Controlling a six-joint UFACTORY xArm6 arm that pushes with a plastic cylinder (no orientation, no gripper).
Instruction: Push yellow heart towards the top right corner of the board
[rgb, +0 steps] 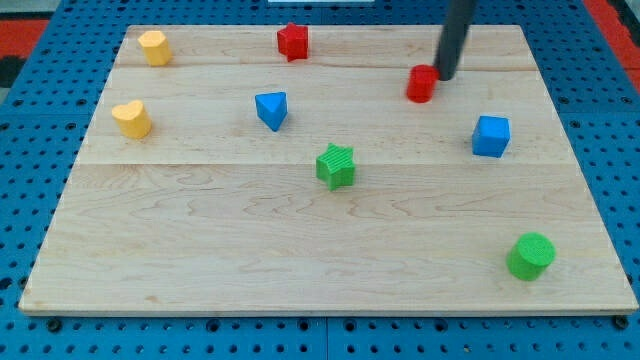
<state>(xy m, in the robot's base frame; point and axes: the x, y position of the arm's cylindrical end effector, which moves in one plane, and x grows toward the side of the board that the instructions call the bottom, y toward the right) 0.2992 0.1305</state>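
Observation:
The yellow heart (131, 118) lies near the board's left edge, in the upper left part. My tip (443, 77) is far from it, in the upper right part of the board, touching or nearly touching the right side of a red cylinder (421, 85). The rod comes down from the view's top. The top right corner of the board (515, 35) lies a short way up and right of my tip.
A yellow hexagon block (154, 46) sits at the top left. A red star (293, 41) is at top centre. A blue triangle (271, 109), a green star (336, 165), a blue cube (490, 136) and a green cylinder (530, 256) lie across the wooden board (200, 250).

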